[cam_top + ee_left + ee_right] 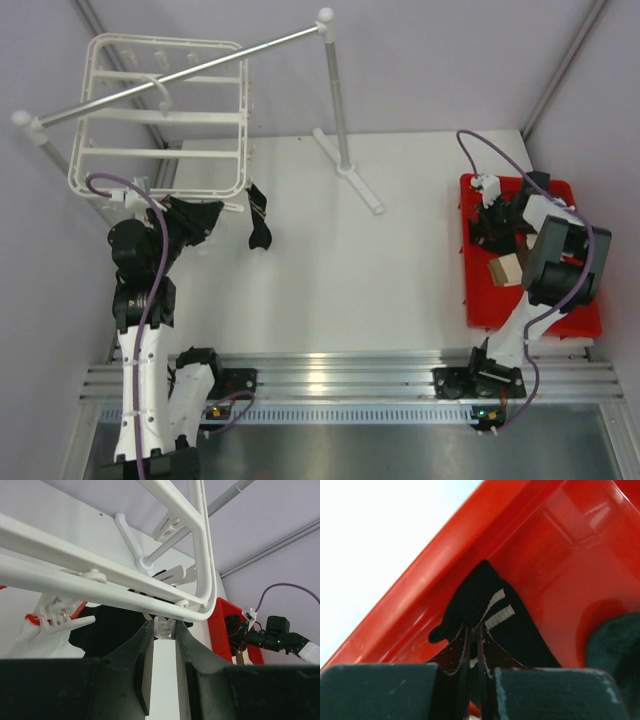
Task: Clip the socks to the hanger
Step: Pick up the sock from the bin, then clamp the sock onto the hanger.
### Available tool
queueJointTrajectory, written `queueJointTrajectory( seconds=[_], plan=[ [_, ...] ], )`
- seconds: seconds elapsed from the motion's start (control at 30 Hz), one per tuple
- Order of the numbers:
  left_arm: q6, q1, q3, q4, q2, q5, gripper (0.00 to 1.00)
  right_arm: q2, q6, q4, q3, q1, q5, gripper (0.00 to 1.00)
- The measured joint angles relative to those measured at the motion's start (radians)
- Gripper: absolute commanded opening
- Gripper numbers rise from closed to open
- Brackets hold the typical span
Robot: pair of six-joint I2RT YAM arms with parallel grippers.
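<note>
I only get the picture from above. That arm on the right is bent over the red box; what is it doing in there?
Observer: Seen from its wrist, the right fingers are pinched shut on a black sock with white stripes, by the wall of the red box.
Visitor: And the left arm, under the white frame?
Observer: The left fingers appear to pinch a small white clip hanging below the frame's corner.
Visitor: Anything else in the box?
Observer: A second dark bundle of cloth lies beside the held sock.
</note>
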Motion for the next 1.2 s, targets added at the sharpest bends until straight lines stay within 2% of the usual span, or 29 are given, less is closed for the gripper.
queueJointTrajectory(
  seconds=[0.37,0.53,0.67,0.83,0.97,1.2],
  plan=[
    [0.0,0.0,0.0,0.0,0.0,0.0,0.0,-0.069,-0.023,-0.196,0.2,-0.131,-0.075,0.0],
    [-0.001,0.0,0.0,0.0,-0.001,0.0,0.0,-0.112,0.008,-0.275,0.234,-0.139,-0.184,0.0],
    [-0.002,0.0,0.0,0.0,-0.001,0.001,0.0,-0.199,0.098,-0.323,0.24,-0.108,-0.302,0.0],
    [-0.009,0.0,0.011,0.0,0.0,0.01,0.0,-0.377,0.305,-0.248,0.217,0.065,-0.413,0.0],
    [-0.016,0.0,0.014,0.0,0.0,0.02,0.0,-0.518,0.567,-0.027,0.088,0.316,-0.436,0.0],
    [-0.028,0.0,0.021,0.001,0.0,0.029,0.0,-0.517,0.893,0.216,0.015,0.699,-0.335,0.0]
  ],
)
